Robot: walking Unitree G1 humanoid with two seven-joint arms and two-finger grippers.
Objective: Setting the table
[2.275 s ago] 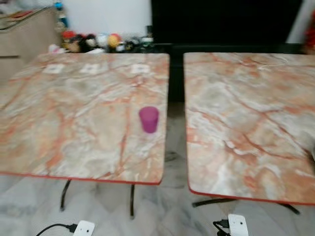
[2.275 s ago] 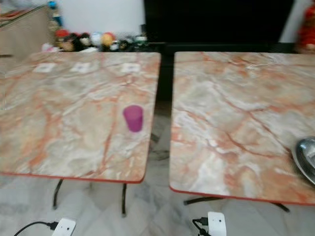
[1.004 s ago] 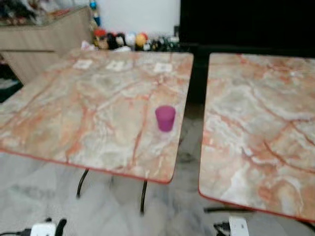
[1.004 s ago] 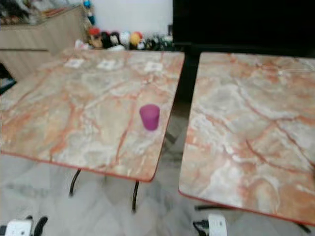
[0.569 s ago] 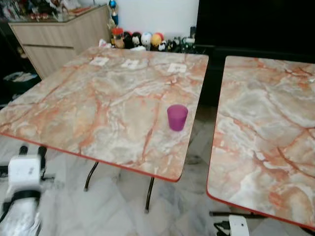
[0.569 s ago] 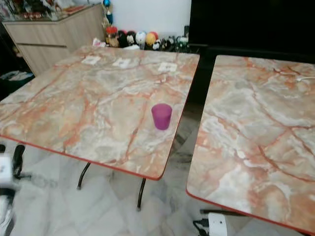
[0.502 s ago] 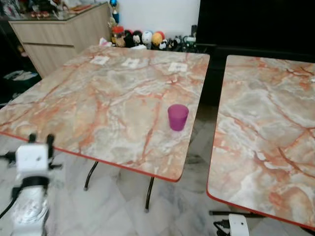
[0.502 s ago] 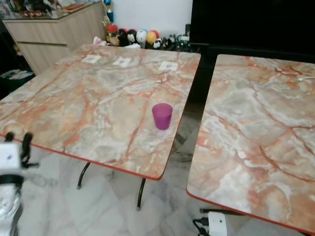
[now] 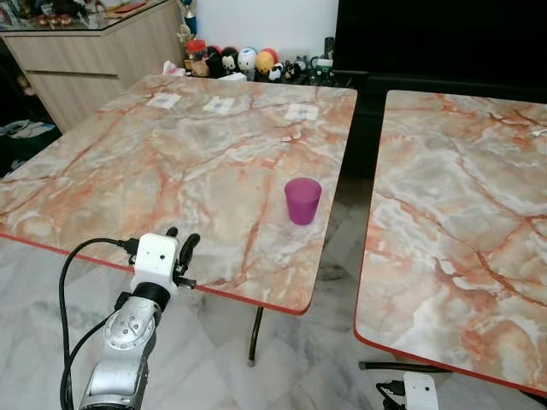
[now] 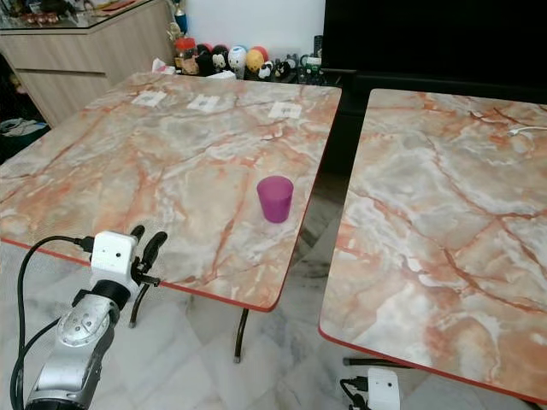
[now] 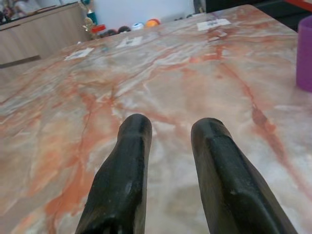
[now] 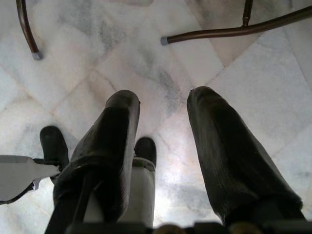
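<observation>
- There are two desks with a pink-orange marble pattern, side by side with a narrow gap between them: the left desk (image 9: 171, 162) and the right desk (image 9: 461, 222).
- One purple cup (image 9: 302, 201) stands upright on the left desk, near its right edge and about halfway between the far and near edges. Nothing touches it.
- Three small white cards (image 9: 221, 104) lie in a row along the far edge of the left desk.
- The left tool (image 9: 180, 242) is raised on its silver arm at the near edge of the left desk, well apart from the cup. Its two black fingers (image 11: 122, 175) stand apart with a clear gap, holding nothing; in the left wrist view the cup (image 11: 304, 53) is off to one side ahead of them.
- The right tool (image 12: 161, 146) hangs low over the white marble floor (image 12: 87, 63), beside the dark metal legs (image 12: 229, 30) of a desk. Its two fingers are apart and empty.
- A row of small colourful figures (image 9: 239, 61) stands on a raised surface behind the left desk, beside a wooden cabinet (image 9: 94, 51).
</observation>
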